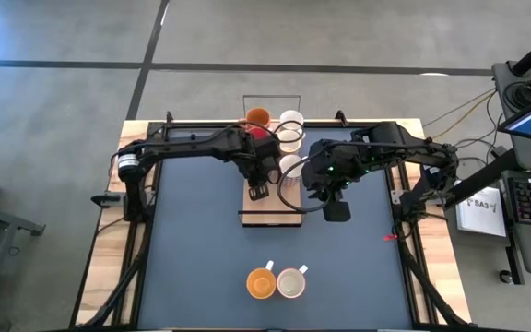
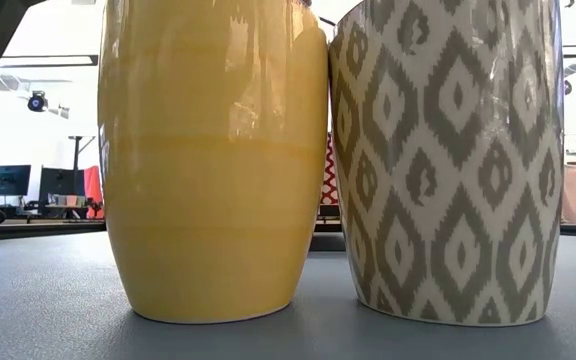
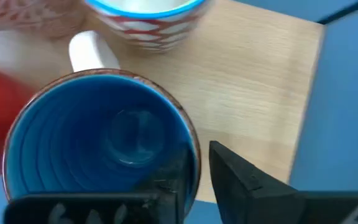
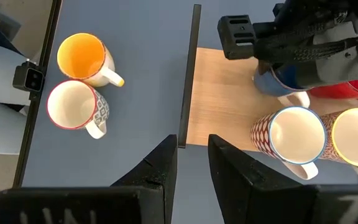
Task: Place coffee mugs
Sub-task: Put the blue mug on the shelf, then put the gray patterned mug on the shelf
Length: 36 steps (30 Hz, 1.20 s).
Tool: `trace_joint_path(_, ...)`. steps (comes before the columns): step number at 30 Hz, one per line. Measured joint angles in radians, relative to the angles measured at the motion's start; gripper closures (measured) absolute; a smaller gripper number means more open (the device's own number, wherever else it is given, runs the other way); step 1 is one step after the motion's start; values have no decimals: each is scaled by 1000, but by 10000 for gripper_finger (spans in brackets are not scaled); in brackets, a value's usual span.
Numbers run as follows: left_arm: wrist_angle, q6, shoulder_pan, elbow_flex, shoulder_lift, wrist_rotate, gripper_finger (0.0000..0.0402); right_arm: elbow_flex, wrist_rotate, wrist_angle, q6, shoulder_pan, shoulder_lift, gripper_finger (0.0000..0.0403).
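— What is the left wrist view showing?
— The left gripper [image 3: 197,171] is letting go of the glossy blue mug's [image 3: 104,146] rim over the wooden board [image 3: 253,81].
— And the right gripper [image 4: 191,165]?
— Hovering nearby, fingers slightly parted, holding nothing.

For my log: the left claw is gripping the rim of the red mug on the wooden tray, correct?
Not quite: the left claw is letting go of the rim of the blue mug, not a red one, on the wooden tray. The left wrist view shows it.
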<state>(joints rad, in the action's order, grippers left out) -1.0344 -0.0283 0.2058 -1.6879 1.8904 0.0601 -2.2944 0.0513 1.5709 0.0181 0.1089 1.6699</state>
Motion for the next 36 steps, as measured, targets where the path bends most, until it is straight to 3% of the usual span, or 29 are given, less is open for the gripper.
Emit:
trace_joint_path(7,-44,27,0,-50,0,11,323,0,0,0,-19,0,0,323)
trace_joint_path(12,-106,27,0,-107,-10,-79,323,0,0,0,-55,0,0,323)
trace_joint_path(21,-158,-8,-92,-108,-113,-92,325,38,1,-1,-165,63,-1,323)
trace_joint_path(30,-139,-196,-308,60,-326,-319,326,221,-26,-114,-295,224,-2,323)
trace_joint_path(36,-33,-343,-451,249,-456,-333,326,366,-75,-367,-398,340,0,323)
